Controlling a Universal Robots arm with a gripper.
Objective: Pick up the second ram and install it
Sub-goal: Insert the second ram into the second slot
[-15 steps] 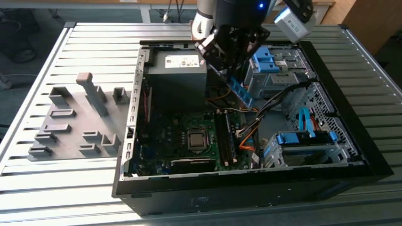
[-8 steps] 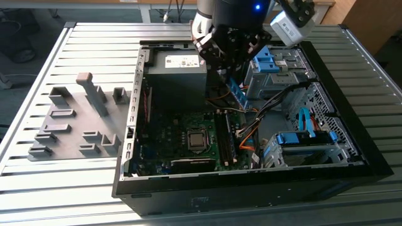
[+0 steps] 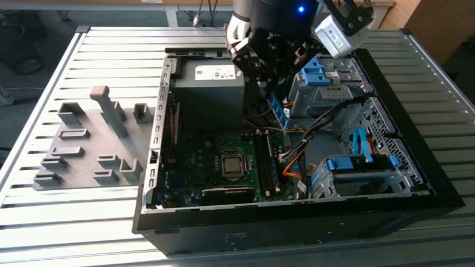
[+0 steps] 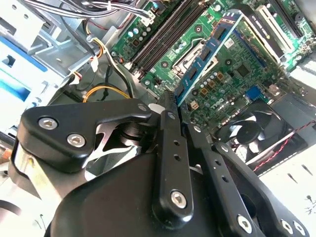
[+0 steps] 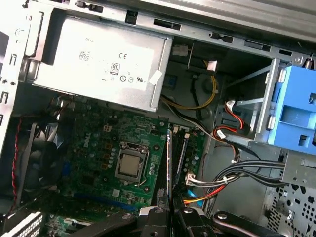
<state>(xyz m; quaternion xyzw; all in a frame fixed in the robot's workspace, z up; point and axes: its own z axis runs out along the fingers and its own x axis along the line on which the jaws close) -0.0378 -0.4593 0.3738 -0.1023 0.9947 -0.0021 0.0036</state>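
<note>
The end effector (image 3: 276, 83) hangs inside the open computer case (image 3: 415, 167), its black fingers (image 4: 170, 123) closed on the second ram (image 3: 279, 108) — a thin blue-green strip gripped by one end and held clear above the motherboard (image 3: 215, 161). In the exterior view the strip slants down from the fingers, just beside the grey power supply (image 3: 208, 75) on the exterior view's right, over the memory slots (image 3: 268, 167). In the second wrist view the second ram (image 4: 210, 54) runs away from the fingertips across the green board, roughly parallel to the black slots (image 4: 165, 37) and beside the processor socket (image 4: 190, 52), with the case fan (image 4: 256, 126) nearby. In the first wrist view it appears edge-on as a narrow line (image 5: 169, 163) above the slots. On the slatted counter (image 3: 97, 217), grey fixture blocks (image 3: 89, 144) sit right beside the case — on the exterior view's left.
</note>
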